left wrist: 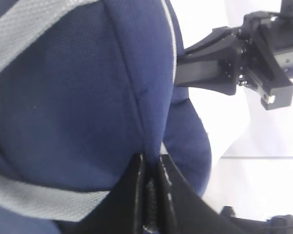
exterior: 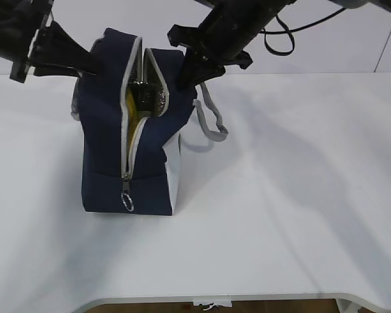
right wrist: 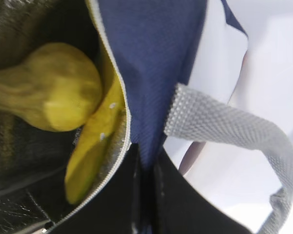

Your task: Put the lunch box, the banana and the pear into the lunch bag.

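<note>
Both claws — left (left wrist: 150,195), right (right wrist: 145,190) — pinch lunch bag (exterior: 104,137) rims; pear (right wrist: 53,92), banana (right wrist: 95,146) inside.

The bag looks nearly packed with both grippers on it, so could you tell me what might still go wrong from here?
1. Both grippers, left and right, pinch only thin folds of the bag; either fold could slip out, and the mouth might sag.
2. The bag stands tall on a small base, so uneven pulling might tip it over on the table.
3. The pear and banana lie close to the zipper edge and might catch if it is closed.
</note>
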